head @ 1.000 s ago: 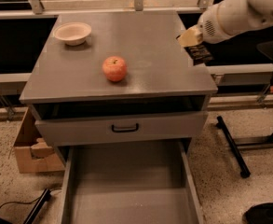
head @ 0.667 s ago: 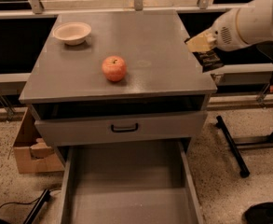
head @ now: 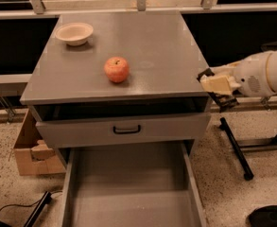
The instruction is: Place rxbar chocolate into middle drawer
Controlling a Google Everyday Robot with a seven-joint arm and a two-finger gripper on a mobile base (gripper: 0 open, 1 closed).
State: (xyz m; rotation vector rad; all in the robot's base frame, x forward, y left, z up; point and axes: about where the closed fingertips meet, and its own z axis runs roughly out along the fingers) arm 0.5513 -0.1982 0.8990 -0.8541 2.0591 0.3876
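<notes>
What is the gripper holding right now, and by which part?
The gripper, right of the cabinet, seems to clamp the rxbar chocolate near its middle; dark ends poke out either side.

Arm (head: pixel 265 73) extends in from right; pincer (head: pixel 217 85) mid-right, apparently clamped on rxbar chocolate (head: pixel 226 101).
</notes>
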